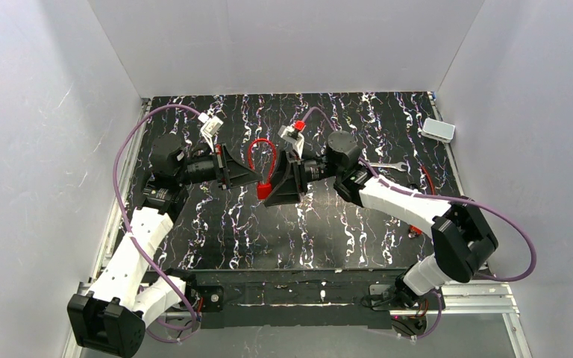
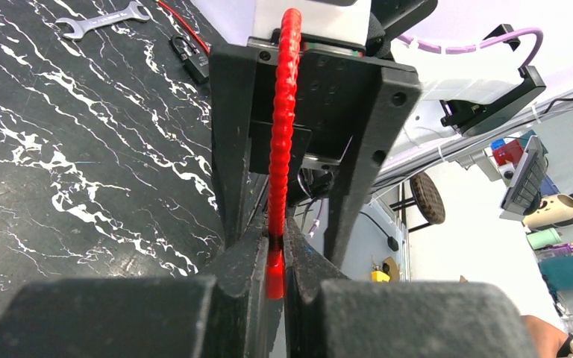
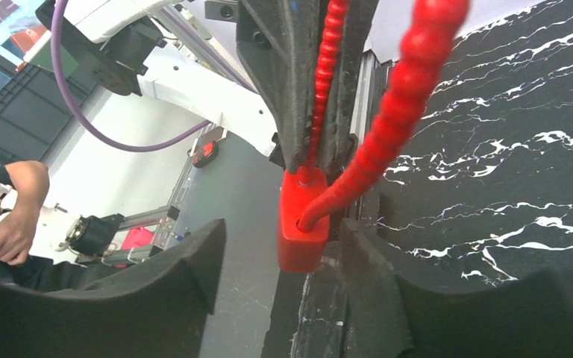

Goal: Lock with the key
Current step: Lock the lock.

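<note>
So the red cable lock (image 1: 263, 179) was up off the desk (image 1: 328, 239), held mid-air between the two arms about halfway across it. The left pincer (image 2: 272, 250) was squeezed tight on the ribbed cable (image 2: 283, 112), just above where it ran into the lock body (image 3: 302, 224). The right pincer (image 3: 280, 231) was spread wide around that body. One finger looked to be right against it and the other stood clear, so it wasn't gripping anything.

No key showed in any view, and neither pincer carried one. A wrench (image 2: 104, 19) and a black padlock (image 2: 194, 63) lay farther off on the desk.

Stuff that could go sideways from here:
- The body only hung off a bendy cable, so an uneven squeeze from the right pincer would likely shove it aside or twist it instead of catching it square.
- The ribbed cable could slide through the left grip once anyone pushed or turned at the keyhole.
- The two arms were nose to nose, so a small overreach could knock them together.
</note>
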You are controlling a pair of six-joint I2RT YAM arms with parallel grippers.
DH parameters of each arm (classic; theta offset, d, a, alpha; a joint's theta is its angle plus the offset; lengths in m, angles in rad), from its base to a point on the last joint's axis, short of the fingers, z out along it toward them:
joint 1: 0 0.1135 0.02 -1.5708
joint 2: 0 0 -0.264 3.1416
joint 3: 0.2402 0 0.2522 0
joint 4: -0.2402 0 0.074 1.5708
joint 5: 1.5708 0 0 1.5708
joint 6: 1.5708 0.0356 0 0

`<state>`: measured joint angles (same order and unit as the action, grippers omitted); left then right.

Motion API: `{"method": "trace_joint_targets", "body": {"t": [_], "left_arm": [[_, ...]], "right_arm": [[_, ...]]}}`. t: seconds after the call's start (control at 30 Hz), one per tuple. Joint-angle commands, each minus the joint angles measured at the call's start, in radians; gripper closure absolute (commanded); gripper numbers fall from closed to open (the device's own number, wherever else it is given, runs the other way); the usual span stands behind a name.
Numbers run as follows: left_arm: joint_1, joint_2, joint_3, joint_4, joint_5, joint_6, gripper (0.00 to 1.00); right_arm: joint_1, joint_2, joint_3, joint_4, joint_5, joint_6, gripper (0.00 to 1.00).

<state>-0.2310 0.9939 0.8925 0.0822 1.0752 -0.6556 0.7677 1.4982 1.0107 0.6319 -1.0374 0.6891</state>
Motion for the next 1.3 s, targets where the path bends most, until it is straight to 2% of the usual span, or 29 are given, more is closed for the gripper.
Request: {"method": "trace_joint_targets", "body": {"t": [0.0, 0.23, 0.53, 0.77, 0.97, 1.07, 1.13, 1.17, 1.27], "left_arm": [[-0.003, -0.004, 0.034, 0.045, 0.025, -0.013, 1.00], [-0.006, -0.002, 0.017, 0.051, 0.025, -0.013, 1.00], [-0.009, -0.012, 0.003, 0.055, 0.017, -0.016, 1.00], [-0.011, -0.013, -0.019, 0.057, 0.007, -0.014, 1.00], [-0.035, 0.012, -0.054, 0.042, 0.013, 0.003, 1.00], [-0.042, 0.016, 0.001, -0.093, -0.022, 0.116, 1.00], [-0.031, 0.031, 0.103, -0.219, -0.043, 0.207, 0.82], [-0.016, 0.041, 0.163, -0.286, -0.062, 0.245, 0.77], [0.047, 0.032, 0.252, -0.259, -0.072, 0.229, 0.61]], "right_arm": [[0.011, 0.016, 0.039, 0.064, 0.016, 0.001, 0.39], [0.011, 0.028, 0.052, 0.105, 0.023, 0.033, 0.45], [0.010, 0.039, 0.048, 0.169, 0.039, 0.100, 0.58], [0.011, 0.038, 0.058, 0.193, 0.039, 0.119, 0.99], [-0.008, 0.054, 0.117, 0.196, 0.067, 0.142, 0.99], [-0.016, 0.058, 0.150, 0.184, 0.082, 0.148, 0.99], [-0.022, 0.060, 0.155, 0.181, 0.096, 0.155, 0.99], [-0.031, 0.059, 0.152, 0.182, 0.105, 0.160, 0.99], [-0.069, 0.056, 0.130, 0.209, 0.143, 0.196, 0.99]]}}
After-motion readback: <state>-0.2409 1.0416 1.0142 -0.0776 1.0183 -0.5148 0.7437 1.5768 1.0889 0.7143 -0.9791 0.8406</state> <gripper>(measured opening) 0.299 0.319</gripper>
